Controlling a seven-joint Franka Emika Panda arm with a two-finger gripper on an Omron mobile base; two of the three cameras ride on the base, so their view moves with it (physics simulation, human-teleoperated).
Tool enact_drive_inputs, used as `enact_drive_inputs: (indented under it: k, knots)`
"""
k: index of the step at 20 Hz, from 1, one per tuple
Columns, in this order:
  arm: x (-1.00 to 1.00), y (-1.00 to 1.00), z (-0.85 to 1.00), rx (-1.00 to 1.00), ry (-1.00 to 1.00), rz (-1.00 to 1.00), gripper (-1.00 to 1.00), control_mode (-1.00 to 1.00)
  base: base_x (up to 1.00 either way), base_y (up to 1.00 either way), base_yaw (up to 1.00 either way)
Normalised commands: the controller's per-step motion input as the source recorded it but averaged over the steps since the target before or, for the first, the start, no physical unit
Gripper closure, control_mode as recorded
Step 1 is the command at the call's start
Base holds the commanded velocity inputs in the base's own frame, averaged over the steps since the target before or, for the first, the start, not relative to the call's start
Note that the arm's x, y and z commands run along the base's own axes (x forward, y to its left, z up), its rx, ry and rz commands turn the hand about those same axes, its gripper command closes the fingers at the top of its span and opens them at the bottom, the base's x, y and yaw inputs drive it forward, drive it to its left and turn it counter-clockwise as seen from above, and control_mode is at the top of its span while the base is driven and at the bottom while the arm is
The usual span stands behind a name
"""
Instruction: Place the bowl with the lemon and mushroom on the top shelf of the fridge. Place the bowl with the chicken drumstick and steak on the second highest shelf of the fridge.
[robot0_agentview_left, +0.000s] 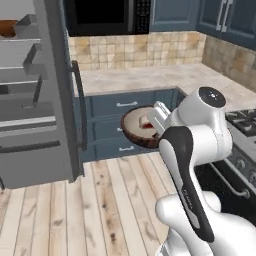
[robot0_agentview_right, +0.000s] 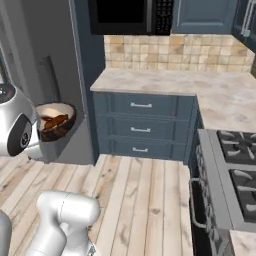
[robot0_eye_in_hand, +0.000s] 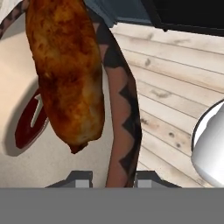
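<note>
Hand view shows the gripper (robot0_eye_in_hand: 107, 178) clamped on the rim of the dark-brown patterned bowl (robot0_agentview_left: 136, 131) holding a browned drumstick (robot0_eye_in_hand: 65, 74); keep it level approaching the grey fridge (robot0_agentview_left: 35, 100)

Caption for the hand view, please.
Fingers pinch the rim of a patterned bowl holding a chicken drumstick and steak.

Left base cam sits behind the arm, facing fwd and down; fridge (robot0_agentview_left: 35, 100) at frame left. Right base cam does likewise from the other side. Both share the drawers (robot0_agentview_left: 120, 125) and counter (robot0_agentview_right: 165, 80). Hand cam is v. close, bowl rim (robot0_eye_in_hand: 124, 109) mid-frame.
</note>
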Motion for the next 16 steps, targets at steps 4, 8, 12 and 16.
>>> enact_drive_inputs:
  k: [4,8,12,16]
  knots:
    - [0.0,0.0,0.0,0.0,0.0,0.0,1.0,1.0,0.11,1.0,0.19]
    - [0.0,0.0,0.0,0.0,0.0,0.0,1.0,1.0,0.17,1.0,0.16]
    - [0.0,0.0,0.0,0.0,0.0,0.0,1.0,1.0,0.54,1.0,0.17]
    - [0.0,0.0,0.0,0.0,0.0,0.0,1.0,1.0,0.96,1.0,0.06]
